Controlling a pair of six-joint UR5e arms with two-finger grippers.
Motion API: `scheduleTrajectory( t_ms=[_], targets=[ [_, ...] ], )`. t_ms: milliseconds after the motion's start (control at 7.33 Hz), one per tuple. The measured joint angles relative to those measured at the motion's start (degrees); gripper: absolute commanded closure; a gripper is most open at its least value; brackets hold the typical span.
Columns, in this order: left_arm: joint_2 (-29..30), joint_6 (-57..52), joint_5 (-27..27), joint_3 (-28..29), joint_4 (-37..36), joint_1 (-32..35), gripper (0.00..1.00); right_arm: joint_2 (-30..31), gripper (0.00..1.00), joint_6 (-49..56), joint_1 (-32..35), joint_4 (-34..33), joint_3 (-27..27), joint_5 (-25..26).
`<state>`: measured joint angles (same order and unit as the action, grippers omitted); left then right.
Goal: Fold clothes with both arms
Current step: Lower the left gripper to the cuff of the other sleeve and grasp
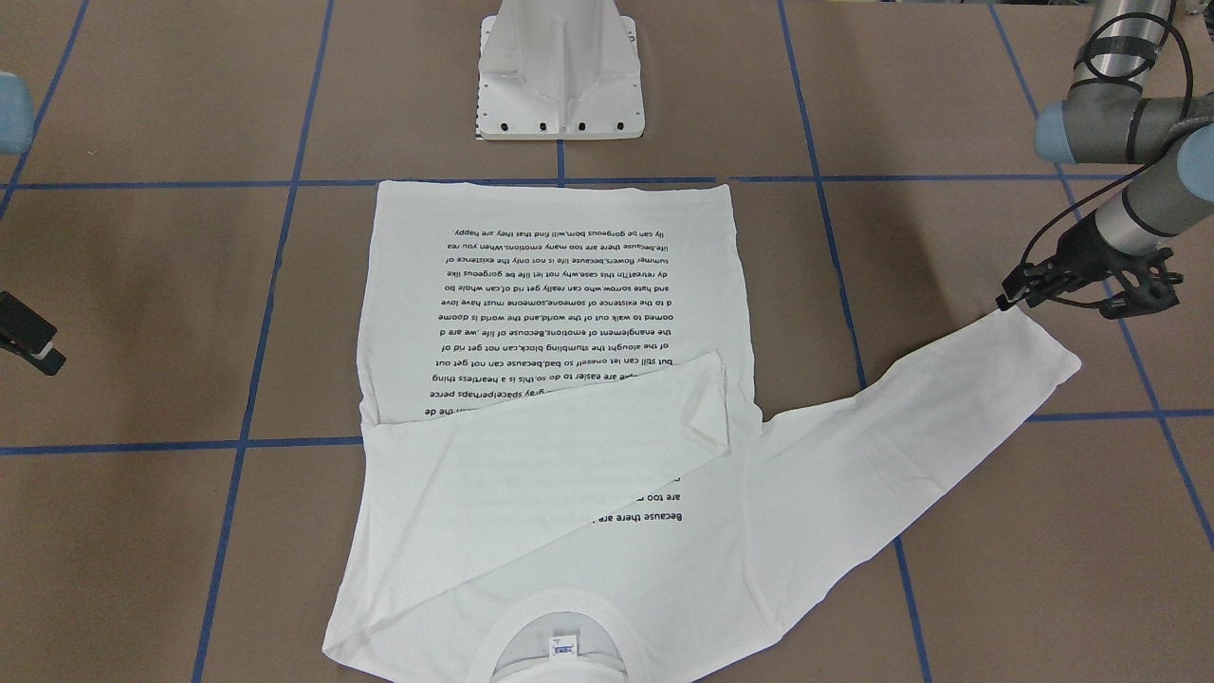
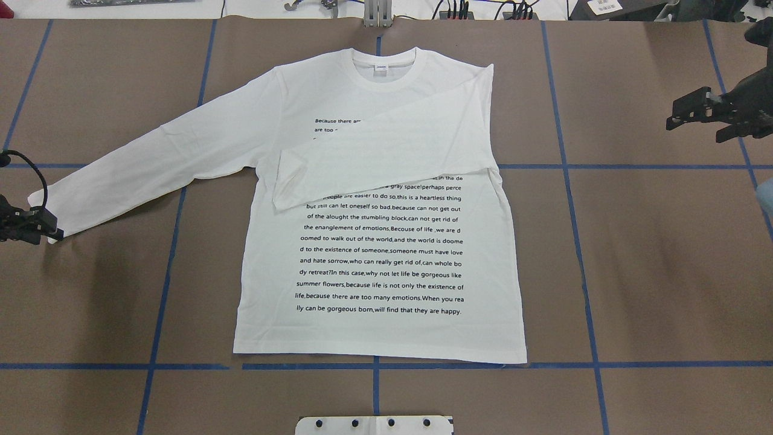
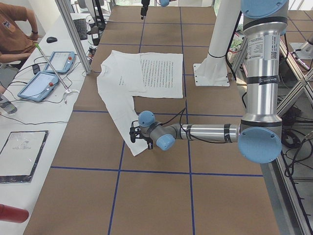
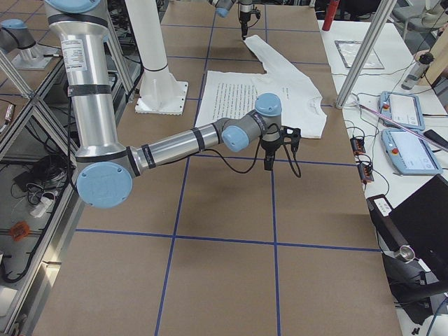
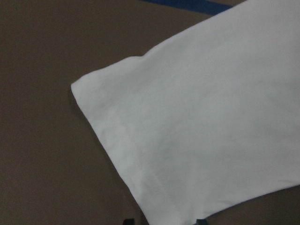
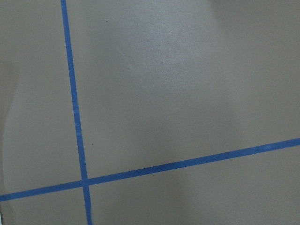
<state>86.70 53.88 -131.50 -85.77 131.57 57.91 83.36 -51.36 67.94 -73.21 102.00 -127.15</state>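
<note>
Your job now, as I read it, is to bring the outstretched sleeve (image 2: pixel 169 157) across the chest so it matches the folded sleeve (image 2: pixel 392 157).

The T-shirt (image 2: pixel 380 254) lies print-up in the middle of the tabletop (image 2: pixel 634 272). Its hem is toward the robot's edge and its collar toward the operators' edge.

Take the cuff (image 5: pixel 140 154) squarely, catching both layers. Lift it only enough to clear the cloth, then carry it in a low arc so the body does not drag.

The left arm (image 3: pixel 205 132) reaches out low and nearly level toward the tabletop's left edge. The left claw (image 1: pixel 1011 298) is at the cuff. The wrist view shows two tips set apart, so it looks parted and not yet gripping.

The right claw (image 2: pixel 679 118) points down over bare tabletop near the right edge, well apart from the shirt. I cannot tell how far open it is.
</note>
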Motion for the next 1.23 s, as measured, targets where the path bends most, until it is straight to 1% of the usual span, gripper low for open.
scheduleTrajectory(
  t_ms=[273,955,1091,1227],
  targets=[
    [0.3,0.0,-0.1,0.5,0.0,-0.1,0.47,0.1,0.01,0.1,0.0,0.0,0.0,0.1],
    [0.3,-0.2,-0.2,1.3,0.1,-0.2,0.52,0.0,0.01,0.0,0.0,0.0,0.0,0.1],
    [0.3,-0.2,-0.2,1.3,0.1,-0.2,0.57,0.0,0.01,0.0,0.0,0.0,0.0,0.1],
    [0.4,-0.2,-0.2,1.3,0.1,-0.2,0.67,0.0,0.01,0.0,0.0,0.0,0.0,0.1]
  ],
)
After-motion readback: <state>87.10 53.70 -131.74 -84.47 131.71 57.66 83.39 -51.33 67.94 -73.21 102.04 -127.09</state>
